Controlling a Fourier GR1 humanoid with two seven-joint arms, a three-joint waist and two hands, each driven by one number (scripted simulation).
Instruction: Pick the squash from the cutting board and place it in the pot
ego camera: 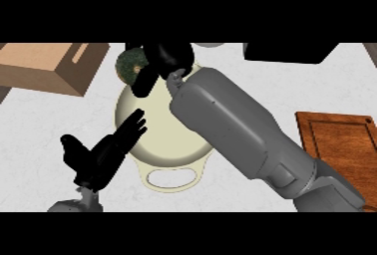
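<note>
A dark green round squash (129, 64) sits in the fingers of my right hand (163, 59), which is curled round it just past the far rim of the pot. The cream pot (151, 144) lies under my right forearm, its loop handle (172, 178) pointing toward me. The wooden cutting board (342, 142) lies at the right edge with nothing on it. My left hand (99, 154) rests open at the lower left, fingers straight, just over the pot's left rim.
A tan wooden box (52, 64) stands at the far left. A black block (290, 51) sits at the far right. A grey round object (210, 45) peeks in at the top edge.
</note>
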